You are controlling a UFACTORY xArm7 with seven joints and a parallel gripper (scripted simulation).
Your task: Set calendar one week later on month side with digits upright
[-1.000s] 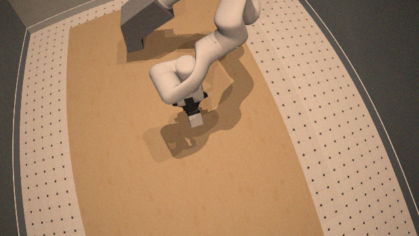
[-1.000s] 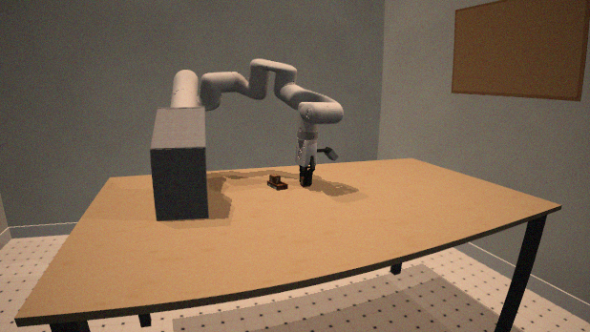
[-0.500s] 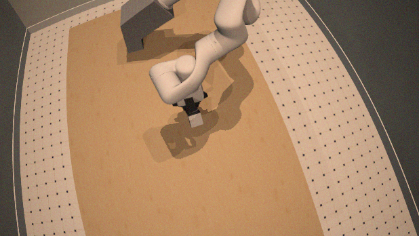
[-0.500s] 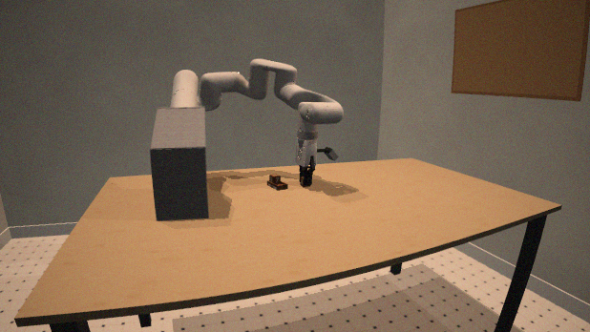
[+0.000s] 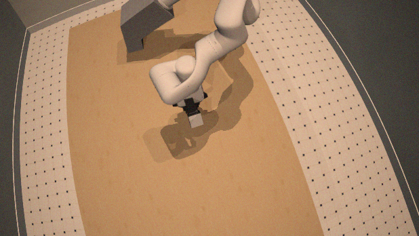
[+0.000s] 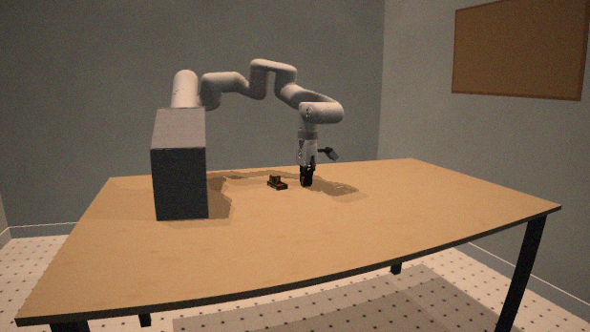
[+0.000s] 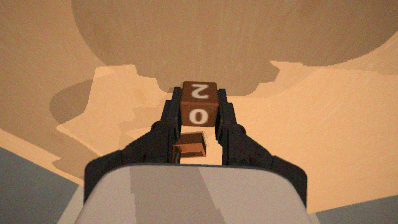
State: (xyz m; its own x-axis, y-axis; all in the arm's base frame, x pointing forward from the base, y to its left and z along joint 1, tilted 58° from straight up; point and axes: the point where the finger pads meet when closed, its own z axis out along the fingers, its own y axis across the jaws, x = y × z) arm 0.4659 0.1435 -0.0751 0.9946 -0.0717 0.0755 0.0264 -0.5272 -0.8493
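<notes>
My gripper (image 7: 199,99) is shut on a brown calendar cube (image 7: 199,104). In the wrist view the cube's two visible faces show a white 2 and a white 0. In the exterior view the gripper (image 6: 305,180) hangs straight down, close above the table top, a little to the right of the small dark tray (image 6: 277,185). The tray lies flat on the table and holds a brown block. In the overhead view the gripper (image 5: 194,119) and its grey camera stick out from under the arm, which hides the tray. A small brown shape (image 7: 189,148) shows between the fingers, and I cannot tell what it is.
A tall dark grey box (image 6: 179,163) stands on the table to the left of the tray, at the arm's base. The table edges are far from the gripper.
</notes>
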